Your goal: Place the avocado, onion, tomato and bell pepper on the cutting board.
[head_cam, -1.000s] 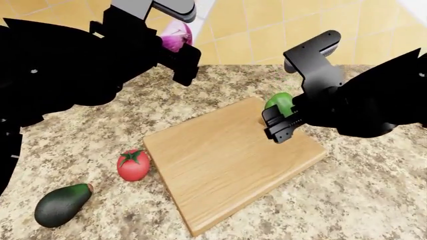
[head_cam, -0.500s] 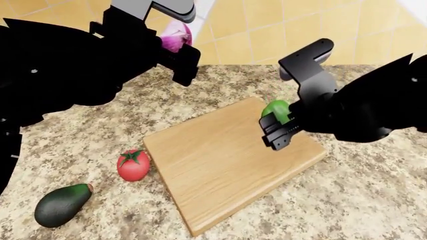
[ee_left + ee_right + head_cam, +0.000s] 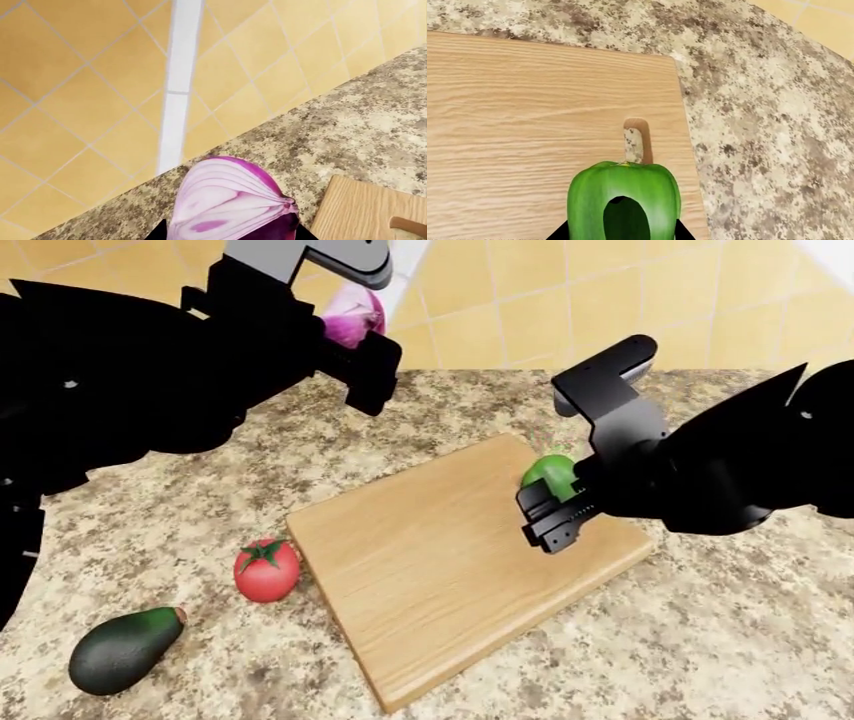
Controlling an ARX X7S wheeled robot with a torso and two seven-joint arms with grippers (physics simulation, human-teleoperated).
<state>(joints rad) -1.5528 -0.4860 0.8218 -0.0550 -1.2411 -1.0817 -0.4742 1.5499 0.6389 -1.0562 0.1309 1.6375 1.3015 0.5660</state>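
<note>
My right gripper (image 3: 551,502) is shut on the green bell pepper (image 3: 549,472) (image 3: 624,201), which hangs just above the light-wood cutting board (image 3: 441,555) (image 3: 527,125) near its slot handle (image 3: 634,140). High at the back left, my left gripper (image 3: 350,340) is shut on the purple onion (image 3: 351,315) (image 3: 230,202), above the counter's far edge. The red tomato (image 3: 267,569) lies on the counter just left of the board. The dark avocado (image 3: 126,648) lies at the front left. Nothing rests on the board.
A speckled granite counter (image 3: 721,630) carries everything. A yellow tiled wall (image 3: 561,300) with a white vertical strip (image 3: 179,85) rises right behind it. My black arms fill the left and right sides of the head view.
My right gripper has carried the bell pepper down and a little to the left, closer to the board. The left arm and the onion have stayed where they were.
</note>
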